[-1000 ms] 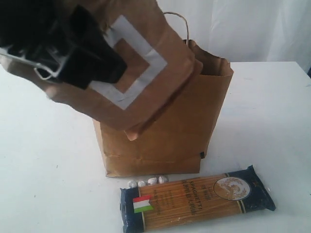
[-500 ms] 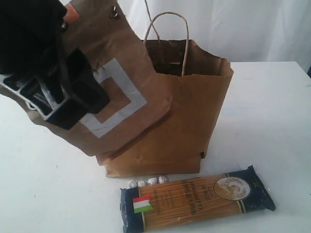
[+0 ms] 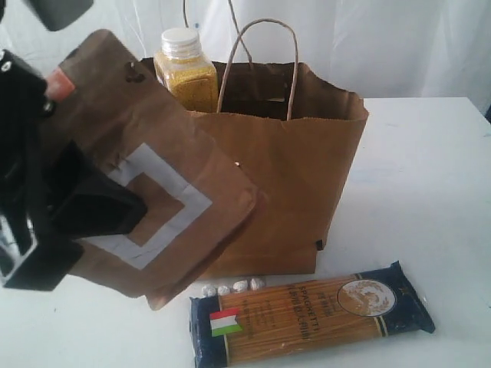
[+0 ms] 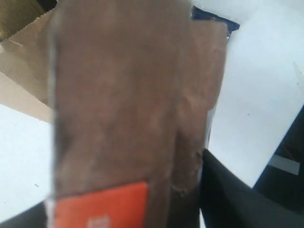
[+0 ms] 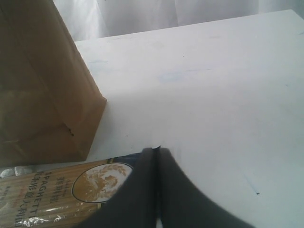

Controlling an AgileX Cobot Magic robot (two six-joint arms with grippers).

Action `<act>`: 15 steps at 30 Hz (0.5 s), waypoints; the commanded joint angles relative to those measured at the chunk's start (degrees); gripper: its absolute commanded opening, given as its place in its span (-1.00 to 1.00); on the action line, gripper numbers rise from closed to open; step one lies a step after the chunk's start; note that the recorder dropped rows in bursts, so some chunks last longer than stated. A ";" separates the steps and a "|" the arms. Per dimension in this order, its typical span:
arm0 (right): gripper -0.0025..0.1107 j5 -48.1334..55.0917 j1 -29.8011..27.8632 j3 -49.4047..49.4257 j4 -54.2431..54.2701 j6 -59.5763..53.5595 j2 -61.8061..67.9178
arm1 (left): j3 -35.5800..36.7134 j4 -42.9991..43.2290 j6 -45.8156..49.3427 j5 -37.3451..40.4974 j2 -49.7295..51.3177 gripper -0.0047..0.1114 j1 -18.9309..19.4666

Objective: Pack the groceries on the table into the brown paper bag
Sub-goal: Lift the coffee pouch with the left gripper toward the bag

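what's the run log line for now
left jaws: shut on kraft pouch, aloft near brown paper bag | right jaws: shut, empty | spaghetti packet: on table

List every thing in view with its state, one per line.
left tool, shut on kraft pouch
kraft pouch, in the air, tilted
right tool, shut, empty
brown paper bag, upright, mouth open
yellow-grain bottle, upright, capped, at bag's mouth
spaghetti packet, flat on table
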 commanded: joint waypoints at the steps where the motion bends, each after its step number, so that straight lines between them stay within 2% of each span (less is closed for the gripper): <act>1: -0.96 -2.23 -0.44 0.24 -5.12 -6.07 -0.36 | 3.01 -0.51 -3.12 -2.33 -4.67 -0.92 -0.10; 6: -0.96 -17.02 -0.44 0.24 14.83 8.94 -0.36 | 4.85 -3.56 -2.99 -3.07 -7.08 -0.92 -0.10; 8: -0.96 -22.41 -0.44 0.24 16.28 11.03 -0.36 | 5.41 -6.28 -1.63 -3.67 -7.58 -0.92 -0.10; 9: -0.96 -28.43 -0.44 0.24 16.28 11.16 -0.36 | 6.48 -10.08 0.62 -4.89 -7.69 -0.92 -0.10; 11: -0.96 -31.98 -0.44 0.24 16.55 13.89 -0.36 | 7.85 -15.64 5.32 -5.87 -7.69 -0.92 -0.10; 15: -0.96 -27.89 0.28 -3.64 15.16 15.84 -0.36 | 8.70 -20.47 11.51 -5.43 -7.69 -0.92 -0.10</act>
